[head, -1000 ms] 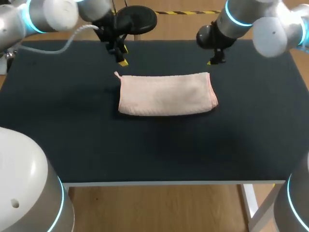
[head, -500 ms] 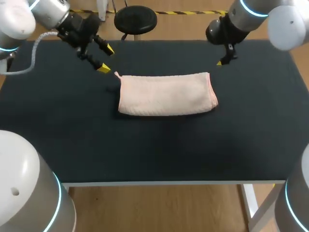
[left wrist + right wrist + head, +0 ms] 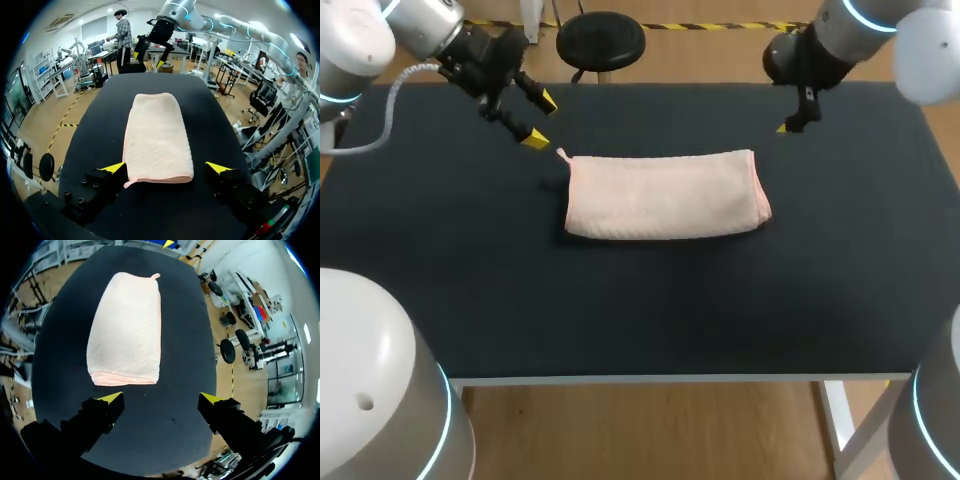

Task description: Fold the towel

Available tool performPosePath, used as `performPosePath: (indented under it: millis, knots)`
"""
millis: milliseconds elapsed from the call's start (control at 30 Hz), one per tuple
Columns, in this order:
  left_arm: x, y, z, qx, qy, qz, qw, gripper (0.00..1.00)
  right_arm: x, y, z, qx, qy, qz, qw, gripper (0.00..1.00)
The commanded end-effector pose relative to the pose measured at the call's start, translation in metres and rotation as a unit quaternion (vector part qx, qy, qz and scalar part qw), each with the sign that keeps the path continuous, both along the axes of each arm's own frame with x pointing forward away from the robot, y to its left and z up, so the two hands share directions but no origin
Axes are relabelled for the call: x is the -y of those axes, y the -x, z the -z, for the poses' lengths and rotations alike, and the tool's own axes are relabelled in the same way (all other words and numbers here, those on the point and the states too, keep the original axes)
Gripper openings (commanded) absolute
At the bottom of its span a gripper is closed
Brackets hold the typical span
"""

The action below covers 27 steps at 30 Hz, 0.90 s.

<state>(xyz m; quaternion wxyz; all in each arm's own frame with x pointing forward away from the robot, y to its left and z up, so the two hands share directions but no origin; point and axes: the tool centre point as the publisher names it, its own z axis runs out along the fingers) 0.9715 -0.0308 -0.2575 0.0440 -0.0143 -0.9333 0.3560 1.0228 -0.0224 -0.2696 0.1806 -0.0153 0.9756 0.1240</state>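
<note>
While the towel (image 3: 665, 195) lies folded in a narrow band mid-surface (image 3: 620, 310), folding looks mostly done | left gripper (image 3: 540, 120) spread, empty, near its corner | right gripper (image 3: 161, 399) spread, empty | perhaps one fold left

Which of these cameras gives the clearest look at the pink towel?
The head view: the towel lies whole and broadside from above. Both wrist views show it whole too, but lengthwise from a short end.
</note>
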Motion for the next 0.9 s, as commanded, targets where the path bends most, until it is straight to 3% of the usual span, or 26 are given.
performPosePath:
  millis: [33,200,233,367,400,500,533,567,600,633,900]
  knots:
    - [0.000,-0.001,0.001,0.000,0.001,0.001,1.000,1.00,0.007,0.018,0.015,-0.083,-0.357,0.314,0.876,1.00]
    - [0.000,-0.001,0.001,0.000,0.001,0.001,1.000,1.00,0.006,0.031,0.048,-0.114,-0.415,0.429,0.794,1.00]
    - [0.000,-0.001,0.001,0.000,0.001,0.001,1.000,1.00,0.008,0.031,0.053,-0.127,-0.426,0.460,0.769,1.00]
    - [0.000,-0.001,0.001,0.000,0.001,0.001,1.000,1.00,0.014,0.033,0.061,-0.146,-0.462,0.519,0.704,1.00]
    - [0.000,-0.001,0.001,0.000,0.001,0.001,1.000,1.00,0.016,0.033,0.061,-0.148,-0.470,0.524,0.694,1.00]
    - [0.000,-0.001,0.001,0.000,0.001,0.001,1.000,1.00,0.021,0.031,0.055,-0.154,-0.486,0.527,0.681,1.00]
    - [0.000,-0.001,0.001,0.000,0.001,0.001,1.000,1.00,0.024,0.030,0.053,-0.155,-0.489,0.519,0.683,1.00]
    - [0.000,-0.001,0.001,0.000,0.001,0.001,1.000,1.00,0.025,0.029,0.050,-0.148,-0.481,0.503,0.703,1.00]
    - [0.000,-0.001,0.001,0.000,0.001,0.001,1.000,1.00,0.024,0.029,0.046,-0.129,-0.460,0.471,0.742,1.00]
    - [0.000,-0.001,0.001,0.000,0.001,0.001,1.000,1.00,0.021,0.029,0.041,-0.119,-0.436,0.415,0.789,1.00]
    - [0.000,-0.001,0.001,0.000,0.001,0.001,1.000,1.00,0.021,0.029,0.041,-0.119,-0.436,0.415,0.789,1.00]
